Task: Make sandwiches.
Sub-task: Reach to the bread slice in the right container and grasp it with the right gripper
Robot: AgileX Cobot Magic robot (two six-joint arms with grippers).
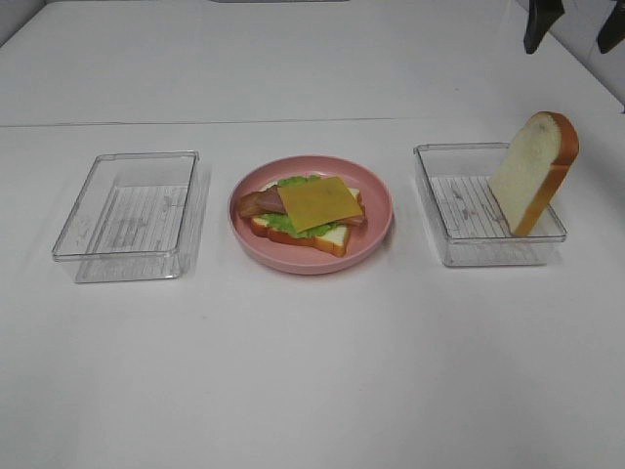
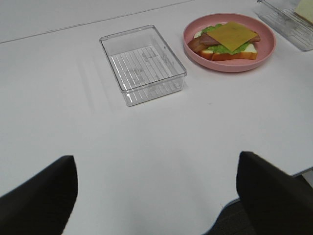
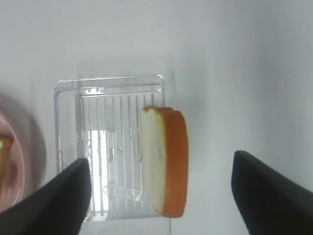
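On the pink plate (image 1: 376,230), cheese (image 1: 318,202) is laid atop the half-built sandwich; no writing is readable. Both grippers (image 2: 156,196) (image 3: 161,191) are spread apart, empty.

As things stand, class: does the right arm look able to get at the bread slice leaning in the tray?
Probably yes. The right gripper is open above the bread slice, which leans on the tray wall with nothing over it.

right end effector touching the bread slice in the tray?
Apart. Right wrist view: open end effector straddles the slice with clear gaps on both sides.
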